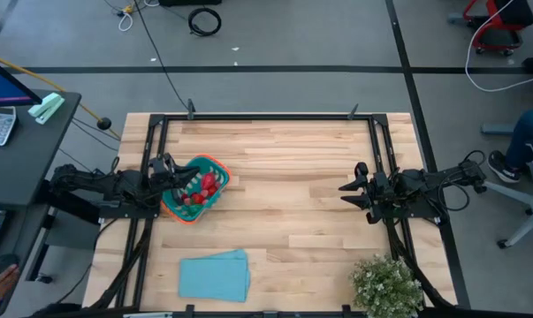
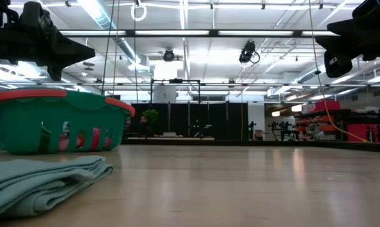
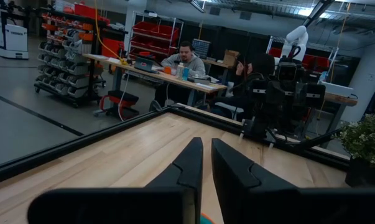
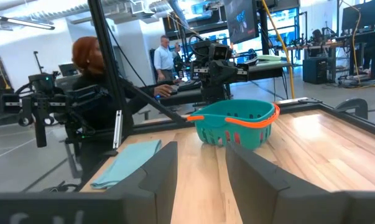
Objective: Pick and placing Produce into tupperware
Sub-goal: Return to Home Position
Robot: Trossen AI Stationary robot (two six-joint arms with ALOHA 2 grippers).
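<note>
Red toy produce piled in the teal tupperware at the table's left side, just below the raised left hand, fingers nearly pressed together and empty; right hand partly open.

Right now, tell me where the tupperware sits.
In the high view the tupperware stands on the table's left side, directly under the left gripper; the folded light-blue cloth lies apart, below it in that picture.
</note>
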